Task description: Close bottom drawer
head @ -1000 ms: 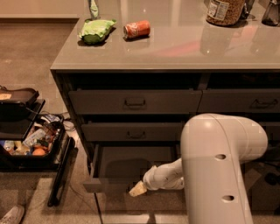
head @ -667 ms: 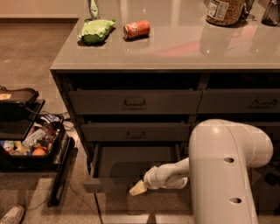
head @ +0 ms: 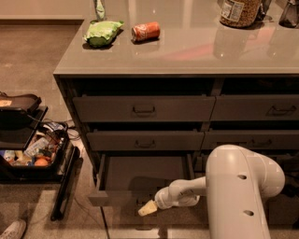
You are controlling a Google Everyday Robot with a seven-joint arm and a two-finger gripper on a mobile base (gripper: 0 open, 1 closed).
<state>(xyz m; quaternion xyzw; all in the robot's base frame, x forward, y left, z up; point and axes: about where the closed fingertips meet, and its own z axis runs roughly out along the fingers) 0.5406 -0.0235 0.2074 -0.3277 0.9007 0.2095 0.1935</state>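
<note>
The bottom drawer (head: 140,173) of the left, wider column stands pulled out toward me, and its inside looks bare. Its low front (head: 110,197) is at the lower left, partly covered by my arm. My gripper (head: 147,208) is at the drawer's front, near the middle where the handle sits. The cream-coloured tip points down and left. The white arm (head: 238,191) fills the lower right and hides the drawer's right end.
Above the open drawer are two shut drawers (head: 144,109) (head: 145,140). The counter (head: 196,46) holds a green bag (head: 100,32), an orange can (head: 145,31) and a jar (head: 240,11). A black crate of items (head: 32,156) sits on the floor at left, a shoe (head: 11,229) near it.
The arm's white body has shifted slightly to the right and lower in the view. The gripper stays at the drawer front and the drawer looks just as far out.
</note>
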